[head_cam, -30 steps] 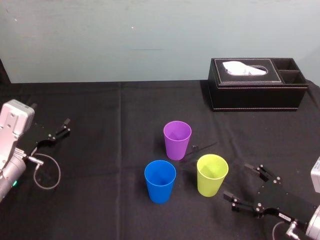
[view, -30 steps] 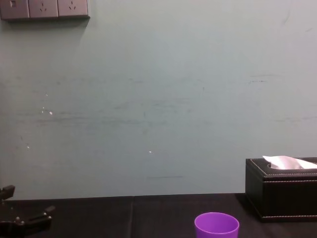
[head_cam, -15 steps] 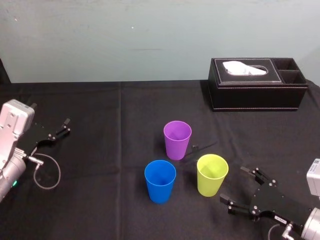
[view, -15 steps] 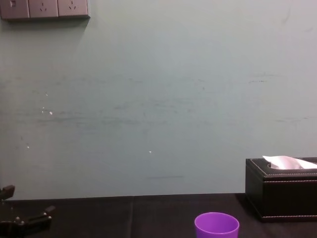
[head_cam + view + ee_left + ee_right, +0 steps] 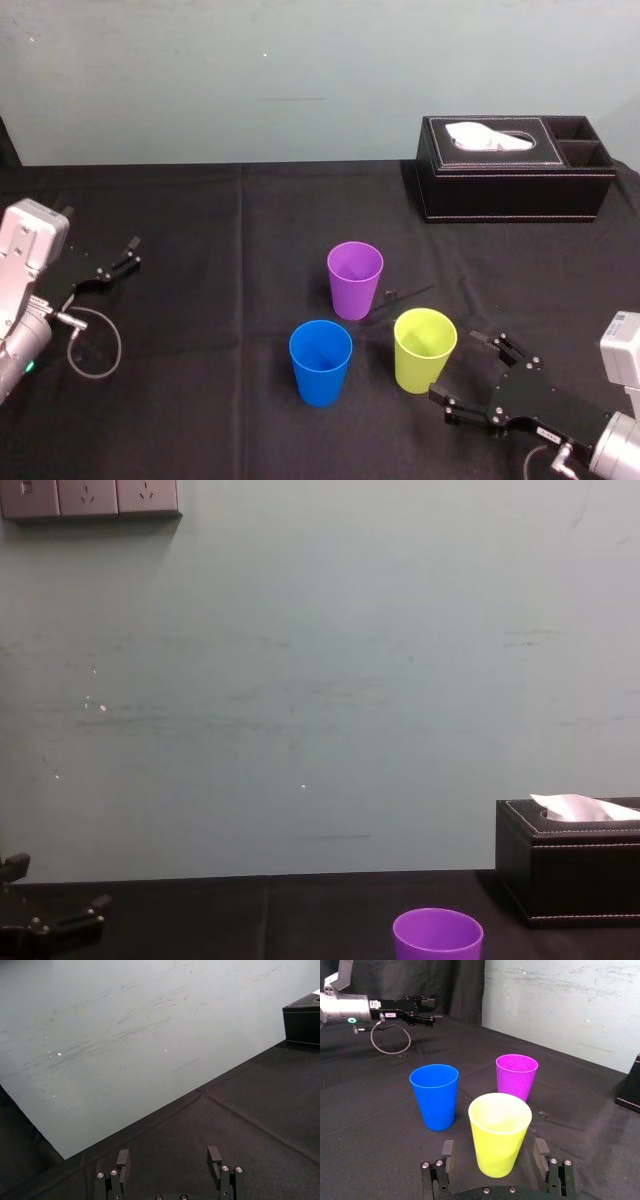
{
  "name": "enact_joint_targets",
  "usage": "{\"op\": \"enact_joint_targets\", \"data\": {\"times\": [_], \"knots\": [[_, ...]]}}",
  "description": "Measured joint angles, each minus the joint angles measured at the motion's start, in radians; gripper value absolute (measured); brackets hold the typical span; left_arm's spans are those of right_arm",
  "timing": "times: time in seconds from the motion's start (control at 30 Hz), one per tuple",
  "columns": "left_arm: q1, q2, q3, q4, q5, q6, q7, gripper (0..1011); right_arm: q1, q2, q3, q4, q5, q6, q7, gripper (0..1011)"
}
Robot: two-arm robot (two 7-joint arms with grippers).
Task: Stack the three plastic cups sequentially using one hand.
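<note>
While the right gripper (image 5: 453, 364) sits low over the desk (image 5: 200, 330) at the near right, its jaws stand wide apart, holding nothing. The yellow-green cup (image 5: 425, 350) stands just ahead of them. In the right wrist view the yellow-green cup (image 5: 499, 1132) rises centred in the gap of the right gripper (image 5: 493, 1154), one finger to each side of its lower body. Whether the fingertips touch the cup cannot be told.

The cup stands upright, mouth up, with a round rim wider than its base, and the part of its inside that shows is bare. The blue cup (image 5: 320, 362) stands just to its left and slightly nearer the robot, apart from it. The purple cup (image 5: 354, 280) stands farther back, between the two and apart from both. Both are upright and open-mouthed, of the same tapered shape and like size. From the wrist, the blue cup (image 5: 435, 1095) and the purple cup (image 5: 516, 1076) stand beyond the yellow-green one. The chest view catches the rim of the purple cup (image 5: 437, 937) at its lower edge.

The left gripper (image 5: 128, 252) rests at the far left of the desk, well apart from the cups, its jaws open and empty. A black tissue box (image 5: 515, 175) sits at the back right.
</note>
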Motion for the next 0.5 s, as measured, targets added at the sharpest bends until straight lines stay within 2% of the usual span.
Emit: {"op": "enact_joint_targets", "data": {"times": [0.5], "knots": [[0.0, 0.0, 0.0, 0.0, 0.0, 0.0, 0.0, 1010, 0.045, -0.029, -0.03, 0.022, -0.023, 0.017, -0.013, 1003]]}}
